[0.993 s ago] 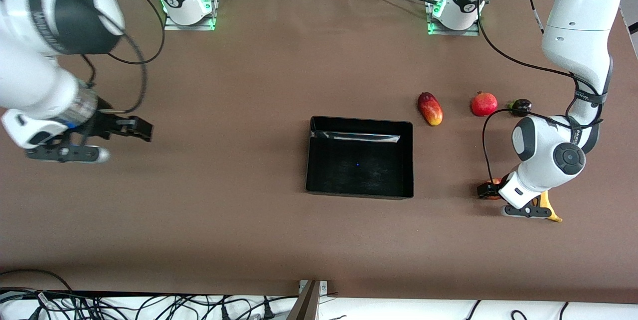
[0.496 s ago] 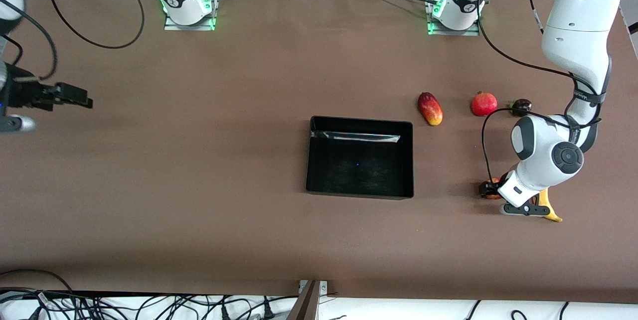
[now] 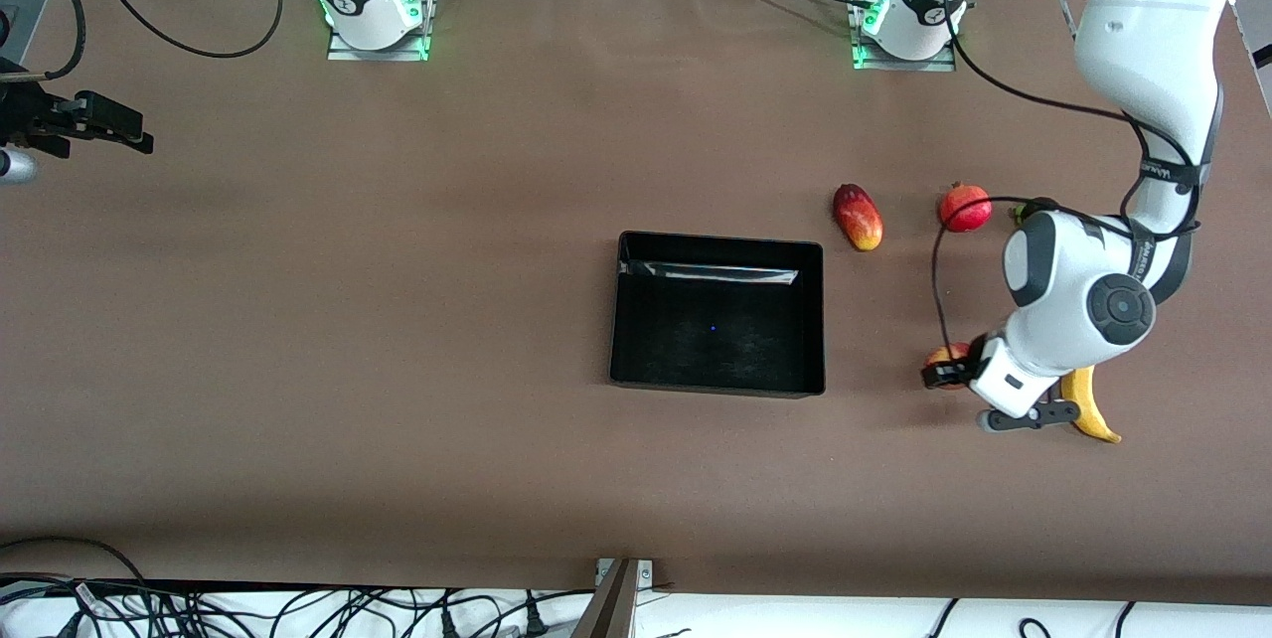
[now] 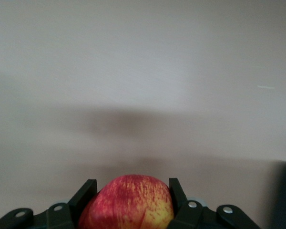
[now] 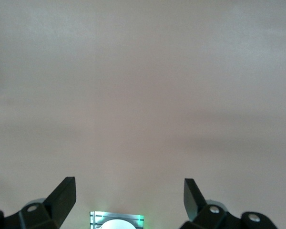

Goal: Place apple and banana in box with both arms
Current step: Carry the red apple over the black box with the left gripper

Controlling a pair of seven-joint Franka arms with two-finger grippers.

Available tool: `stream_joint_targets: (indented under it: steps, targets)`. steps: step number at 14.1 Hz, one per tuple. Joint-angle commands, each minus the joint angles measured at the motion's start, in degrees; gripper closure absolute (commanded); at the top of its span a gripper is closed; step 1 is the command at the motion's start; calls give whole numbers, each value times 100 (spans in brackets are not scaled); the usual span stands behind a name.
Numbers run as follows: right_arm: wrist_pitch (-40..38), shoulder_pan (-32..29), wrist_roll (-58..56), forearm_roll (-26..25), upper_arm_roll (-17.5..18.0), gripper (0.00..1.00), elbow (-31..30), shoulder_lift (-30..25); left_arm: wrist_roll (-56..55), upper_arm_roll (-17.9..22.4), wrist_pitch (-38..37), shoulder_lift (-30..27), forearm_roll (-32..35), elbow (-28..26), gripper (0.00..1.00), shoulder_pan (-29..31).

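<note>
Red apple [image 3: 944,360], one banana [image 3: 1088,409], one box [image 3: 717,250]

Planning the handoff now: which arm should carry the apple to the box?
Left. The left gripper is already shut on the apple, near the box. The right gripper is open at the right arm's end of the table.

Right end effector [image 5: 128,195] with fingers [image 5: 64,193] spread wide, bare brown table [image 5: 143,86], green-lit robot base [image 5: 117,220] between fingertips

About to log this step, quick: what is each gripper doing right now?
Left gripper: shut on the apple, beside the banana.
Right gripper: open, holding nothing, over the right arm's end of the table.
</note>
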Motion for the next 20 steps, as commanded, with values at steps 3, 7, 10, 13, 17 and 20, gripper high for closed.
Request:
stream_joint_targets:
  steps: [3, 7, 10, 13, 17, 20]
  targets:
    - [40, -226, 15, -16, 224, 0, 241, -221, -1412, -565, -978, -147, 37, 472, 100, -802]
    - [-205, -323, -29, 28, 242, 0, 241, -292, -2265, -503, -908, -68, 116, 472, 100, -1655]
    - [-179, -349, -21, 28, 373, 0, 241, -265, -2775, -520, -645, 151, 415, 463, 100, -2034]
    - [-162, -499, -29, 28, 426, 0, 232, -248, -2987, -503, -407, 388, 529, 463, 100, -2307]
    - [-206, -525, -56, 37, 435, 0, 223, -248, -3179, -459, -178, 757, 853, 454, 100, -2571]
    - [-197, -473, -38, 28, 418, 0, 241, -195, -3330, -459, 173, 942, 1004, 437, 100, -2607]
